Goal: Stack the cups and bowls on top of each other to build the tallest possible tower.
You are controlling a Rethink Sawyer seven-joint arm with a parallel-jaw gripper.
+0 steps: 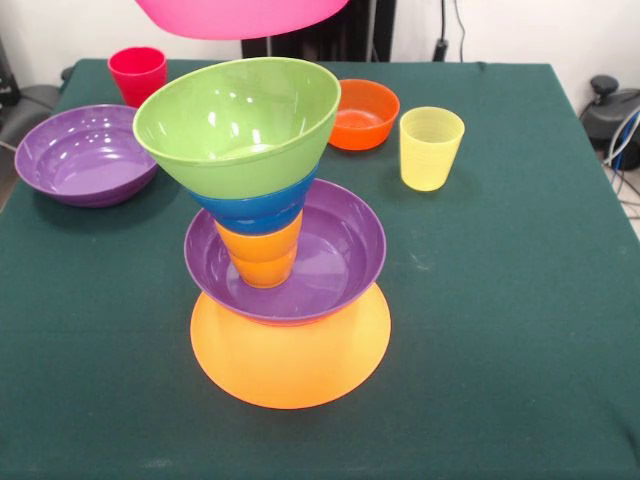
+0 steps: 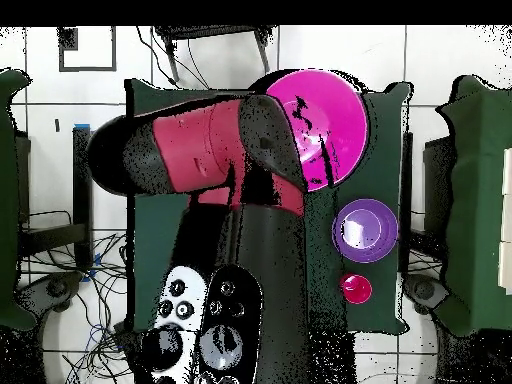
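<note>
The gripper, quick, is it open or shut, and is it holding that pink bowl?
Gripper: shut, holding the pink bowl. The pink bowl hangs above the tower, so it is carried.

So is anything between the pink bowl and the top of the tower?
Nothing visible. The pink bowl hangs above the green bowl, the tower's open, empty top piece, with clear air between them.

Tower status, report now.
Gripper shut, holding the pink bowl aloft above the tower. Green bowl on top, tilted. Loose: purple bowl, red cup, orange-red bowl, yellow cup.
</note>
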